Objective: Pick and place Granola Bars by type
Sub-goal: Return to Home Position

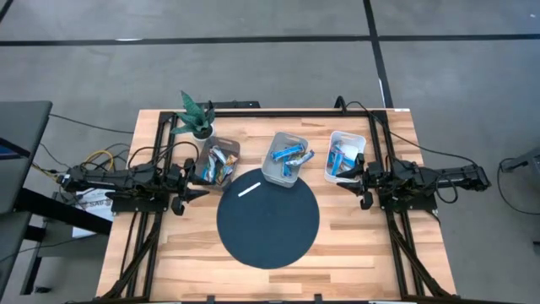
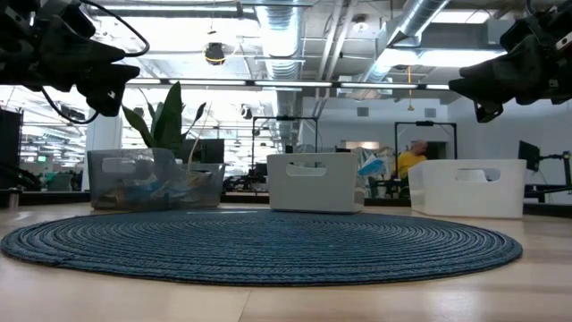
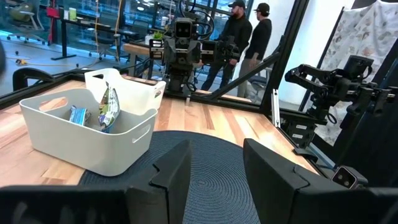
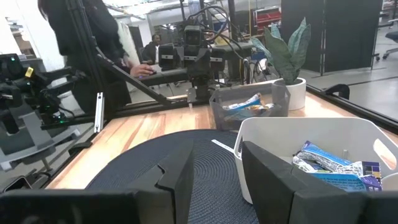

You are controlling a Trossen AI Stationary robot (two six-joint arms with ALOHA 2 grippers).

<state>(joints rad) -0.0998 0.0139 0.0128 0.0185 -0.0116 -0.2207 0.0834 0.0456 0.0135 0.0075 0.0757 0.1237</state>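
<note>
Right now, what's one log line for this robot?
left tool open, left side | right tool open, right side | foil-wrapped granola bars inside rectangular plastic bins

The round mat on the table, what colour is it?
The mat is dark blue, clearest in the high view.

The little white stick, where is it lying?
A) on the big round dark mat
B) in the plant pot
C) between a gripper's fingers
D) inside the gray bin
A: in the high view the white stick lies flat on the round dark mat, near the mat's edge and outside every bin.
</note>
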